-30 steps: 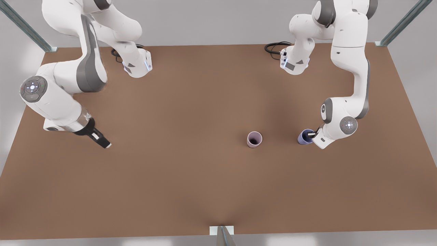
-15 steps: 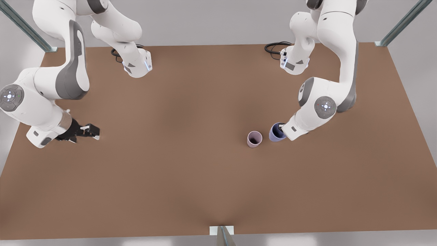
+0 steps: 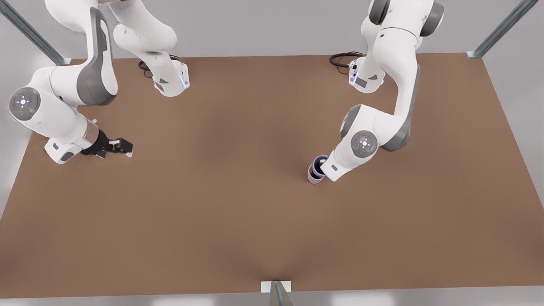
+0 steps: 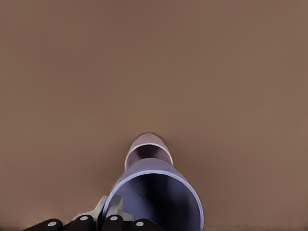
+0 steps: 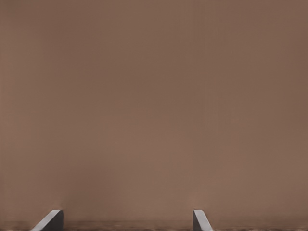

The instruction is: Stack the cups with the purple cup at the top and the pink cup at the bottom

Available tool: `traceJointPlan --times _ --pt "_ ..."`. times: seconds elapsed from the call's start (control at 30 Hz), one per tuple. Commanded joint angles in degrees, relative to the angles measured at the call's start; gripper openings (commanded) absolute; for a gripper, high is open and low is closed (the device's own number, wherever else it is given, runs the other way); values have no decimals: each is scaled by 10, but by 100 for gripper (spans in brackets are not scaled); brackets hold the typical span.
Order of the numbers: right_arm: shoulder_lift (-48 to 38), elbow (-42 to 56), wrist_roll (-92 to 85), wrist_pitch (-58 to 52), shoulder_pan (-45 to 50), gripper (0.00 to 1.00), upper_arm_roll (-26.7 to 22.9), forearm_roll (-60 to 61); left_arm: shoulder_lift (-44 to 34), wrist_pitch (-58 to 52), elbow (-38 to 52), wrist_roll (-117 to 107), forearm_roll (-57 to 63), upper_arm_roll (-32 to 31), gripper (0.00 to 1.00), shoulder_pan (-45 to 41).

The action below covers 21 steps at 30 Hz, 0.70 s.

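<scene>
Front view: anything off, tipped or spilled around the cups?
Nothing stands out. The left gripper holds the purple cup by its rim over the upright pink cup. The right gripper waits open above the bare table, on the front view's left. No spill or damage.

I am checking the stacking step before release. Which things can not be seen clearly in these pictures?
- Pink cup: in the front view the purple cup covers its mouth; whether they touch cannot be told.
- Pink cup in the left wrist view: the purple cup hides its lower part.
- Left gripper: cut off by the picture's edge.
- Right gripper, open, waiting: only its fingertips show.
</scene>
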Motion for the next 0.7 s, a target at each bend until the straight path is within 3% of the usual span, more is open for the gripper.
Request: traceJointPlan --times 0.0,0.17,0.67 --pt "-20 -23 69 44 -3 100 1 7 2 0 -5 -103 -2 0 21 0" --pt "15 37 70 9 -3 100 1 7 14 26 -11 -101 -2 -1 21 0" --pt "22 41 63 19 -5 100 1 11 39 86 -58 -98 -2 -7 21 -4"
